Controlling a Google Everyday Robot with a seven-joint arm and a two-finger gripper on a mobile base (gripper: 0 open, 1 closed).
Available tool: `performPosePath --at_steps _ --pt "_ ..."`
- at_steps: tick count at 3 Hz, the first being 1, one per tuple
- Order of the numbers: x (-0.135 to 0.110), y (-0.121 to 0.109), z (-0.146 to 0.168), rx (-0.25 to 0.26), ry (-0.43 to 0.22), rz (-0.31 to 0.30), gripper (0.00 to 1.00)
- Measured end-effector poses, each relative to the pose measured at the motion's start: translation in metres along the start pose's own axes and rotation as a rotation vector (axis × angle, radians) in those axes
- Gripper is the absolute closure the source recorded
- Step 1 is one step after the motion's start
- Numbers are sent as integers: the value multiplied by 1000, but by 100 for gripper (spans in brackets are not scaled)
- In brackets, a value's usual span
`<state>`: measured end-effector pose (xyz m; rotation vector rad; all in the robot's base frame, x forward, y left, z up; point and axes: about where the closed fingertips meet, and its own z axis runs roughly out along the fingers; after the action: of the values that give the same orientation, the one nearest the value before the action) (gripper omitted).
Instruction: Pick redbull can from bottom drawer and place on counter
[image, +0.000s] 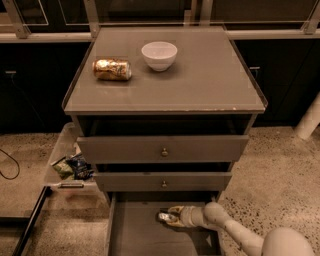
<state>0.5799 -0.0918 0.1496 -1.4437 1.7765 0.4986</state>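
The redbull can (165, 217) is a small shiny silver can lying in the open bottom drawer (135, 235), just under the front of the middle drawer. My gripper (172, 218) reaches into the drawer from the lower right and sits right at the can, its pale fingers around the can's right end. The counter (200, 80) is the flat grey-brown top of the cabinet, well above the gripper.
A gold-orange can (112, 70) lies on its side on the counter's left, and a white bowl (159, 55) stands behind it. Two brass-knobbed drawers (163, 150) overhang the bottom drawer. A clear bin with snack bags (72, 166) sits left of the cabinet.
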Motion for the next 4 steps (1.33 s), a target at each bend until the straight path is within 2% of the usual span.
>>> performPosePath --at_steps 2,3,4 --pt "-52 -9 -71 76 25 -81 100" --pt "-93 -22 -138 164 66 -134 100" --pt "-146 -23 -191 204 96 -215 100"
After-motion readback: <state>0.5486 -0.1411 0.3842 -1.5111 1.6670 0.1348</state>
